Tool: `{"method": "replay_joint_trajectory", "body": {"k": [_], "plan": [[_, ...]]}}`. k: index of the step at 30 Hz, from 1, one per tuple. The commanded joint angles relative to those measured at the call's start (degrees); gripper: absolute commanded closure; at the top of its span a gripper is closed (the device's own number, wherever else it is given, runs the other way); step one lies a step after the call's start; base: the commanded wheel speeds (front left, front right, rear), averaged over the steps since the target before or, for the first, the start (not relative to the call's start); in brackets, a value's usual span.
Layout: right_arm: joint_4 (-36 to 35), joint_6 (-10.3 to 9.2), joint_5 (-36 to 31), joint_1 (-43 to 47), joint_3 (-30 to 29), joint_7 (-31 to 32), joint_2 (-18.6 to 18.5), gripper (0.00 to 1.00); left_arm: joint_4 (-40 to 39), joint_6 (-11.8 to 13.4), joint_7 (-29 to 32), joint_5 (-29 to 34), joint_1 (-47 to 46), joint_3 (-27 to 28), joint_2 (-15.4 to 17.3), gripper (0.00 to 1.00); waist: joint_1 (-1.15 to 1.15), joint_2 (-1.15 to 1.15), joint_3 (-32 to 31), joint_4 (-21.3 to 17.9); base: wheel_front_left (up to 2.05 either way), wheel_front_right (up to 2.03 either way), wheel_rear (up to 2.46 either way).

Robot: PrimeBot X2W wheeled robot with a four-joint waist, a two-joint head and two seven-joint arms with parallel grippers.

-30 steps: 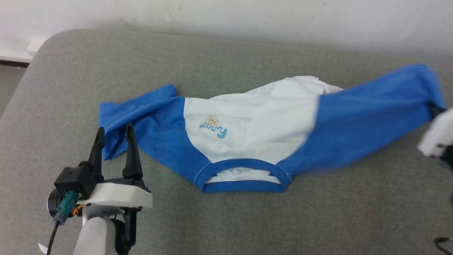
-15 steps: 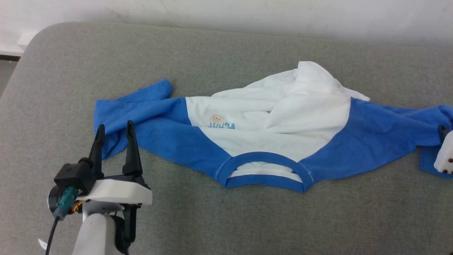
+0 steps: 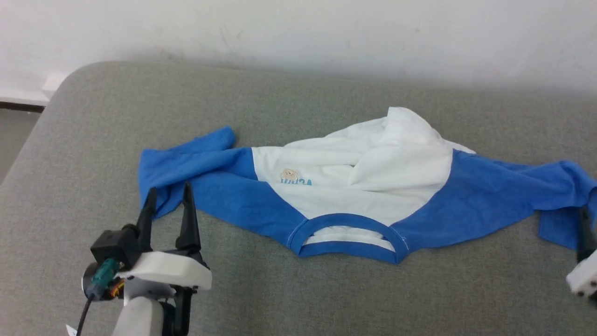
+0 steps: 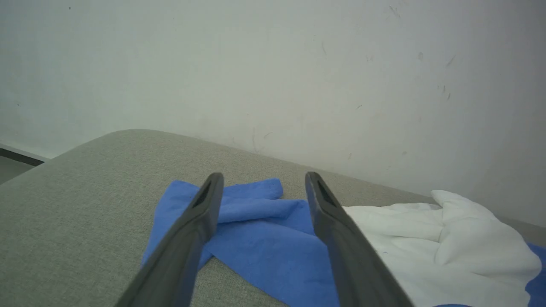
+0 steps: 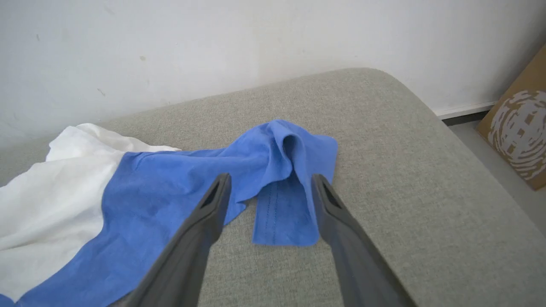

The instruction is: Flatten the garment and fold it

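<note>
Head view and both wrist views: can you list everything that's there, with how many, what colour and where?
shirt: one, white with blue sleeves and neckband, lying rumpled across the pad, sleeves out to either side
pad: one, grey fabric, under the shirt
wall: one, white, behind the pad
box: one, brown cardboard with pale print, past the pad's right end
left gripper: one, dark fingers, open, at the end of the sleeve on the robot's left
right gripper: one, dark fingers, open, at the other sleeve's cuff, not gripping it
</note>
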Motion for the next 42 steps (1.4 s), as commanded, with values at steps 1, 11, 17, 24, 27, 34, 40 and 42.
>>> {"method": "replay_joint_trajectory", "body": {"k": [1, 11, 17, 24, 27, 34, 40, 42], "plan": [[0.12, -0.05, 3.25, 3.01, 1.66, -1.32, 0.25, 0.00, 1.21, 0.40, 0.01, -1.34, 1.10, -0.66, -0.09, 0.00, 0.01, 0.00, -1.23, -0.15, 0.00, 0.00, 0.00], [2.60, -0.05, 7.08, 6.70, 10.37, -6.03, 0.28, 0.00, 8.62, 6.31, 19.58, -34.43, -0.99, -6.33, -0.09, 0.00, 0.01, 0.00, -0.67, -3.26, 0.00, 0.00, 0.00], [2.47, -0.05, 6.17, 5.14, 11.98, -6.82, 0.28, 0.00, 14.01, 10.74, 23.97, -40.89, -4.72, -7.24, -0.09, 0.00, 0.01, 0.00, 0.98, -5.62, 0.00, 0.00, 0.00], [2.48, -0.05, 5.94, 4.81, 11.96, -7.24, 0.29, 0.00, 17.61, 10.13, 24.17, -42.25, -7.74, -6.86, 0.08, 0.18, 0.01, 0.00, 2.16, -6.68, 0.00, 0.00, 0.00], [2.67, -0.05, 5.96, 4.76, 12.39, -7.24, 0.29, 0.00, 18.64, 9.19, 22.88, -41.89, -8.16, -6.83, 0.42, 1.00, 0.01, 0.00, 2.26, -6.79, 0.00, 0.00, 0.00], [4.06, -0.05, 8.06, 4.22, 15.95, -6.14, 0.29, 0.00, 17.67, 6.58, 18.13, -37.32, -7.71, -9.76, 1.82, 1.00, 0.01, 0.00, 2.28, -5.13, 0.00, 0.00, 0.00], [9.28, -0.05, 17.40, 1.90, 20.16, -1.55, 0.29, 0.00, 14.81, 6.20, 15.67, -32.17, -7.37, -14.07, 2.44, 1.00, 0.01, 0.00, 2.64, -2.95, 0.00, 0.00, 0.00], [11.78, -0.05, 20.01, 0.65, 20.10, -0.53, 0.29, 0.00, 14.08, 6.42, 15.54, -30.59, -7.32, -15.49, 2.70, 1.00, 0.01, 0.00, 2.81, -2.42, 0.00, 0.00, 0.00]]}}
